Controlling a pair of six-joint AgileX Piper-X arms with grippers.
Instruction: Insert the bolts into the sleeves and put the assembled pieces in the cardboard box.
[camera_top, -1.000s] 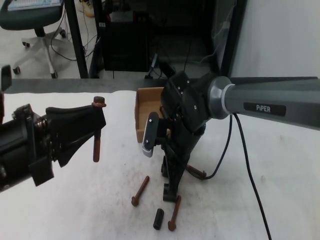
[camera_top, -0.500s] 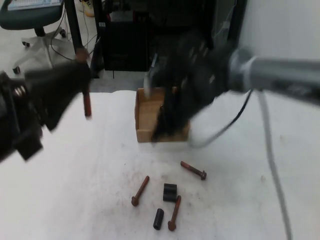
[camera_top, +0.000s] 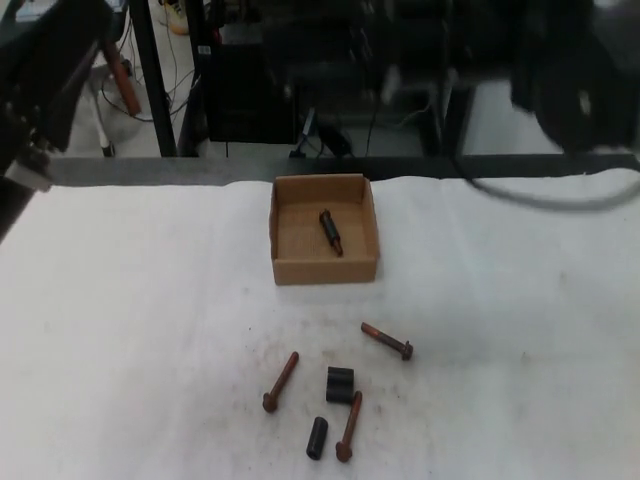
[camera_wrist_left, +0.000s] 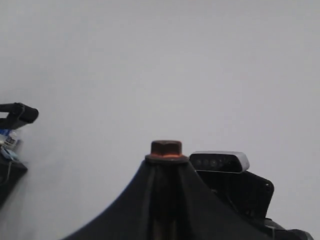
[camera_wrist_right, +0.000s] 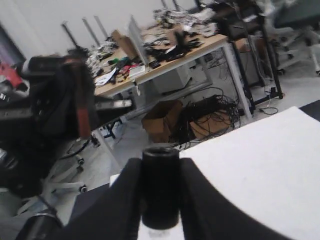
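My left gripper (camera_wrist_left: 166, 167) is shut on a rusty bolt (camera_wrist_left: 166, 149), whose hex head stands out above the fingers; in the high view this bolt (camera_top: 118, 75) is held high at the far left, off the bench. My right gripper (camera_wrist_right: 160, 172) is shut on a black sleeve (camera_wrist_right: 160, 192), and its arm (camera_top: 560, 75) is a blur at the upper right. The right wrist view also shows the left gripper's bolt (camera_wrist_right: 80, 100) farther off. The cardboard box (camera_top: 285, 235) holds one assembled piece (camera_top: 331, 232).
On the white bench in front of the box lie three loose bolts (camera_top: 280, 381) (camera_top: 387, 341) (camera_top: 349, 425) and three black sleeves (camera_top: 340, 384) (camera_top: 317, 437). Behind the bench stand dark frames, cables and an office chair (camera_top: 60, 40).
Both arms have risen off the bench: the left one up and to the left with its bolt, the right one up and to the right, uncovering the box and the loose parts.
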